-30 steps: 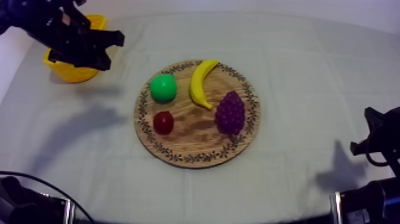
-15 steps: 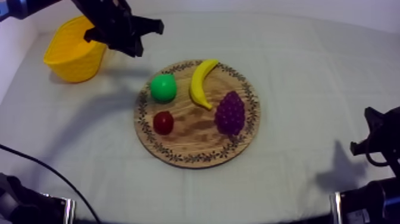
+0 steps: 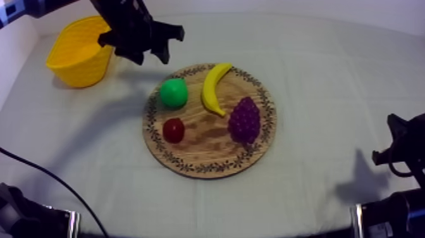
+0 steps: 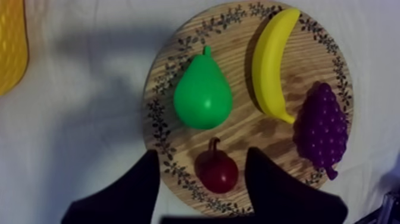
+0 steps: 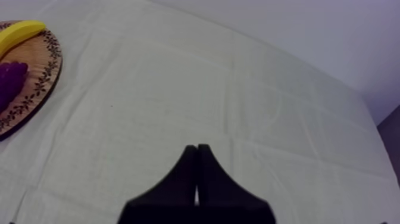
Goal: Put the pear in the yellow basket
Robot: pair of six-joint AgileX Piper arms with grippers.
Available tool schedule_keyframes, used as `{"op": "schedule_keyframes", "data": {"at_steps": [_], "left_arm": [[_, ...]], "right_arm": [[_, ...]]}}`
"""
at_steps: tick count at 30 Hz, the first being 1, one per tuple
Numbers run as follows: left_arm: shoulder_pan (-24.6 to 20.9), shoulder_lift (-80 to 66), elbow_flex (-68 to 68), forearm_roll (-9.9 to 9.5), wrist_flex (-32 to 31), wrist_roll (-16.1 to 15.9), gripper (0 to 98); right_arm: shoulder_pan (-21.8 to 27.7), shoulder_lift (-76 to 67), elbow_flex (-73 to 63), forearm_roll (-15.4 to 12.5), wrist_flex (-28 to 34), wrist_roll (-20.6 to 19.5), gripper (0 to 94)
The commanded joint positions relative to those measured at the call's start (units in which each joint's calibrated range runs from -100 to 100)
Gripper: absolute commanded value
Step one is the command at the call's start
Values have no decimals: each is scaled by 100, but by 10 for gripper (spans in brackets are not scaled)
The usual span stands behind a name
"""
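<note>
Pear (image 3: 173, 92) on wooden board (image 3: 209, 143), yellow basket (image 3: 79, 62) apart; left pincer (image 4: 202, 152) spread, right pincer (image 5: 196, 149) pressed together.

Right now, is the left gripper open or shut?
Open. On the left gripper the fingers stand apart, gripping nothing, over the wooden board.

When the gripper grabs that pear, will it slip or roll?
Probably slippery: the pear looks smooth and tapers toward its stem, so a grip there may slide off. It seems to lie on its side on the board; a nudge might roll it.
</note>
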Motion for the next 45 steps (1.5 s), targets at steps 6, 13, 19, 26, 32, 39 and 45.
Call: {"op": "schedule_keyframes", "data": {"at_steps": [6,13,19,26,32,39,45], "left_arm": [[19,113,-50,29,10,-41,893],[35,413,-54,95,-186,-66,954],[26,952,73,143,-541,-91,959],[18,1531,3,214,-801,-128,960],[-25,1963,-134,286,-935,-160,960],[-66,2283,-318,345,-974,-227,955],[-81,2439,-447,356,-924,-273,804]], "right_arm": [[-8,0,-2,0,7,1,4],[-9,0,-2,0,7,-2,4],[-9,0,-2,0,7,-2,4],[-9,0,-2,0,7,2,4],[-9,0,-2,0,7,0,4],[-9,0,-2,0,7,-2,4],[-9,0,-2,0,7,-2,4]]}}
